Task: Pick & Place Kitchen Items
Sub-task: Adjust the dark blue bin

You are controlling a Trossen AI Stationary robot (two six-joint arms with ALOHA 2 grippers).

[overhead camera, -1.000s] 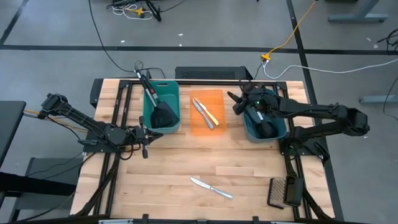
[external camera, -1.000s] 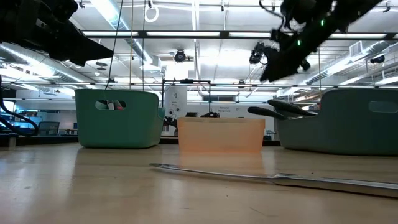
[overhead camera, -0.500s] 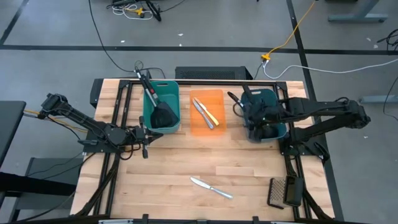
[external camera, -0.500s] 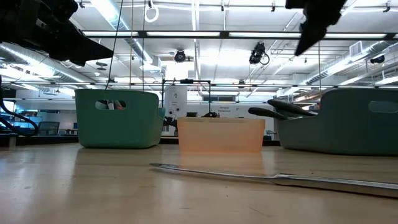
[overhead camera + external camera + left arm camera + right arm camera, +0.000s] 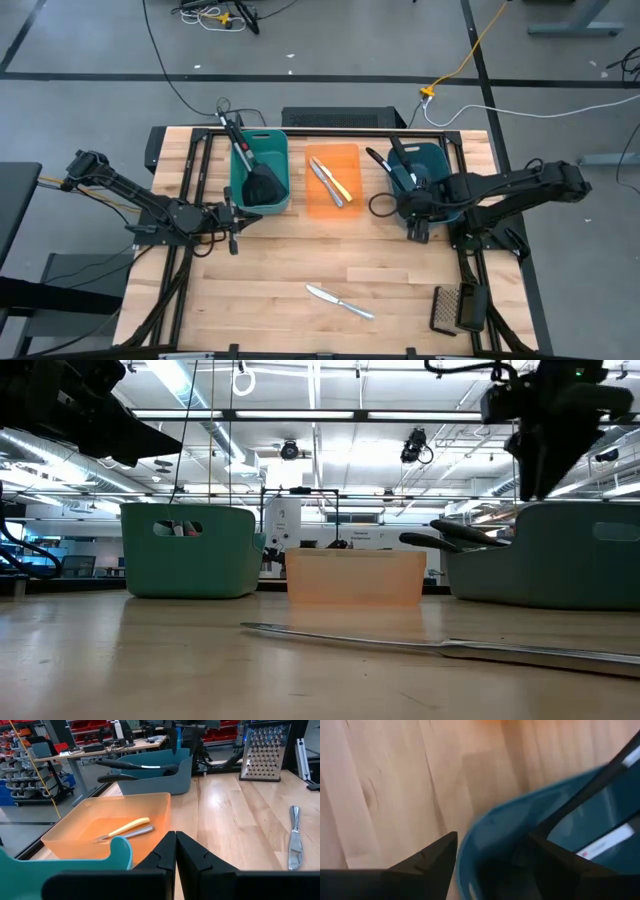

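Three tubs line the bench's far edge. The teal tub (image 5: 259,175) holds two black utensils; the orange tub (image 5: 333,180), two table knives (image 5: 329,181); the blue tub (image 5: 424,186), two black handles (image 5: 400,160). One silver knife (image 5: 340,301) lies near the front edge, one grater (image 5: 457,308) at the right front corner. The right gripper (image 5: 418,212) hangs empty, fingers spread, above the blue tub's near rim — the left gripper (image 5: 234,216), clenched on nothing, waits beside the teal tub.

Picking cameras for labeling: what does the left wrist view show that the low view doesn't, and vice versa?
Left wrist only: the two knives inside the orange tub, the grater, and the shut left gripper. Low only: the teal tub's full outer wall and the right gripper above the blue tub, open and empty. Both: the loose silver knife on the table, the orange tub, the blue tub with black handles sticking out.
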